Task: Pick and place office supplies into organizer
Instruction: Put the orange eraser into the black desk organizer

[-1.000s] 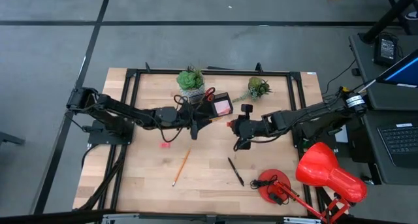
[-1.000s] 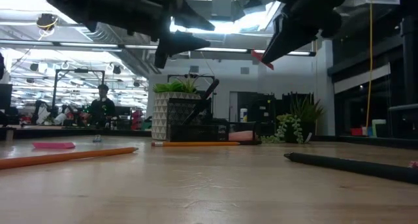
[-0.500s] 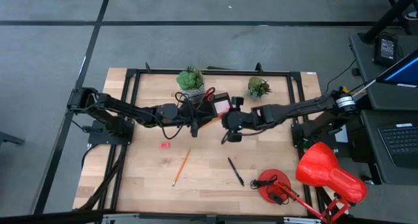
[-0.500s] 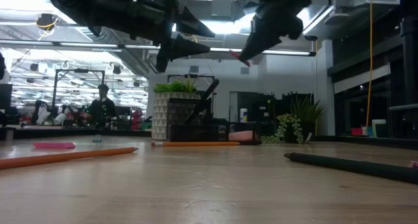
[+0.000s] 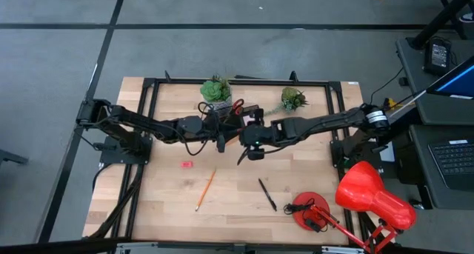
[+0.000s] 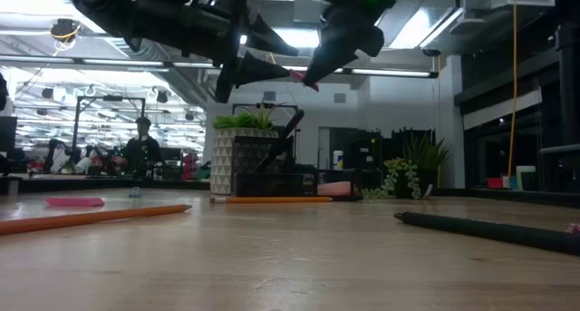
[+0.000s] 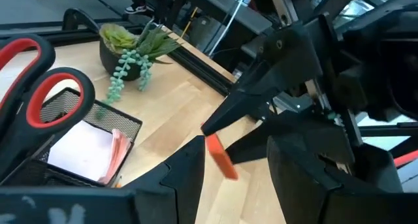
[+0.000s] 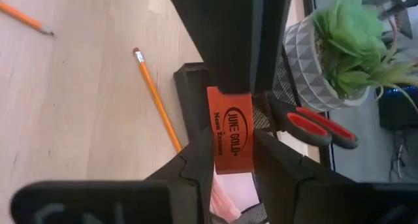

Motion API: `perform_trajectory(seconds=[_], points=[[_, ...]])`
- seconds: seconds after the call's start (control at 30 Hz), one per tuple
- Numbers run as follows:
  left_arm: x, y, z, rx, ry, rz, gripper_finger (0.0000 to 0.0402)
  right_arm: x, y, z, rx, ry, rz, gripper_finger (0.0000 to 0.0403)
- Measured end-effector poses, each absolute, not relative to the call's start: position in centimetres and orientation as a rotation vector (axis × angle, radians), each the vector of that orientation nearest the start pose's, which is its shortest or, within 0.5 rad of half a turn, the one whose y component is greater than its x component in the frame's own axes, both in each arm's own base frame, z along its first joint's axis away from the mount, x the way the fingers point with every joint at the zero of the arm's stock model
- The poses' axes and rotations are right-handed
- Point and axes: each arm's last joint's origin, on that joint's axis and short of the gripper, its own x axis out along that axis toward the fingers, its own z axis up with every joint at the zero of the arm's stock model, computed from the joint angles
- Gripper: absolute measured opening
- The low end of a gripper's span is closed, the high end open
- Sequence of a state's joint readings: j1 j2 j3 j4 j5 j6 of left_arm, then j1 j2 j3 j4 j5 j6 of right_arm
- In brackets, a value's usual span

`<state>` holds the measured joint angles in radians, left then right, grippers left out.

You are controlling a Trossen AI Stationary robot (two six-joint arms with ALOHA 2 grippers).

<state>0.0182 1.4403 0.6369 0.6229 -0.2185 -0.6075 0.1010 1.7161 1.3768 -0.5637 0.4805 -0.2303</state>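
My right gripper (image 8: 233,164) is shut on a small red eraser (image 8: 233,138) and hangs above the table beside the black mesh organizer (image 5: 249,115). The organizer holds red-handled scissors (image 7: 46,96) and a pink sticky-note pad (image 7: 114,152). My left gripper (image 7: 235,160) is open with nothing between its fingers. It hovers level beside the organizer, tip to tip with the right gripper. One orange pencil (image 8: 157,96) lies against the organizer's near side. Another pencil (image 5: 206,189), a pink eraser (image 5: 187,164) and a black pen (image 5: 266,194) lie flat on the table. My right gripper pinches the eraser's two narrow sides (image 8: 233,160) between its two fingers. The eraser's printed end sticks out past the fingertips (image 8: 196,160). The fingers slant down toward the table's left. The eraser (image 6: 310,79) is lifted clear of the table.
Two potted plants (image 5: 216,91) (image 5: 292,100) stand behind the organizer. A red desk lamp (image 5: 366,195) occupies the near right corner. A black frame (image 5: 148,98) runs around the table top. Bare wood lies along the near half between the loose items.
My right gripper has carried the red eraser toward the table's left, from right of the organizer to just in front of it, close to my left gripper's tips. It has rolled a little on the way. The eraser stays clear of the table.
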Motion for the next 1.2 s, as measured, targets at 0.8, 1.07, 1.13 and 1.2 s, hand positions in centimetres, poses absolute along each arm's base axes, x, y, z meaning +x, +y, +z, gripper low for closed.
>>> perform_trajectory(seconds=[0.8,1.07,1.13,1.2], points=[[29.2,2.2,21.2,-0.586,0.105,0.321,0.0144,37.3,2.3,28.0,-0.517,0.88,-0.286,0.01],[29.2,2.2,21.2,-0.57,0.107,0.32,0.0109,37.4,2.3,28.0,-0.52,0.874,-0.286,0.01],[29.2,2.2,21.2,-0.562,0.108,0.319,0.0101,37.4,2.3,28.0,-0.52,0.873,-0.286,0.01],[29.2,2.2,21.2,-0.56,0.108,0.318,0.0094,37.4,2.3,28.0,-0.519,0.868,-0.286,0.01]])
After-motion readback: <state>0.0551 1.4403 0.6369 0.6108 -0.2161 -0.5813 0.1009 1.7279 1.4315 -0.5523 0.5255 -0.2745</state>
